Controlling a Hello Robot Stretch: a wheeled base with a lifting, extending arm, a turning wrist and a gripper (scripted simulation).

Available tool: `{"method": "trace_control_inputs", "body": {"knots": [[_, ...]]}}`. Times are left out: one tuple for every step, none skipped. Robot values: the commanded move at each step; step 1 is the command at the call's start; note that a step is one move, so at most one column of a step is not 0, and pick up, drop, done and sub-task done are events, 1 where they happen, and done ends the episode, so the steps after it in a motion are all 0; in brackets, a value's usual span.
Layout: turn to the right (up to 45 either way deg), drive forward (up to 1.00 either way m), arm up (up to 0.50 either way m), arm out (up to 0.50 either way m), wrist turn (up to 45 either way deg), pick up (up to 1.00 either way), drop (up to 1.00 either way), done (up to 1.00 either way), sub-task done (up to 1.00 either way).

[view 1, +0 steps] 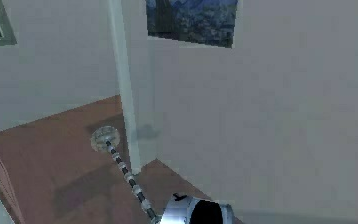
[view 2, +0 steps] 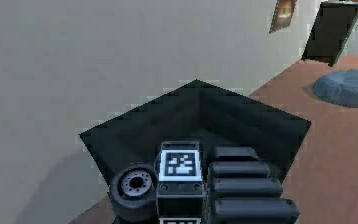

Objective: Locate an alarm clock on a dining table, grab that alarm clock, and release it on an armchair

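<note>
One black armchair [view 2: 237, 115] shows behind the claw [view 2: 137, 190] — can't tell whether it holds anything.

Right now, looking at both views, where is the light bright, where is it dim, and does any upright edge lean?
Forward view: the walls are evenly lit, a shiny rounded thing at the bottom shows a white highlight, and the wall corner leans only in the picture. Arm side view: the pale wall is bright; the dark boxy furniture looks dim.
</note>
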Motion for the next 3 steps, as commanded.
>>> {"method": "trace_control_inputs", "body": {"knots": [[15.0,0.00,0.00,0.00,0.0,0.00,0.00,0.00,0.00],[0.0,0.00,0.00,0.48,0.0,0.00,0.00,0.00,0.00],[0.0,0.00,0.00,0.00,45.0,0.00,0.00,0.00,0.00]]}}
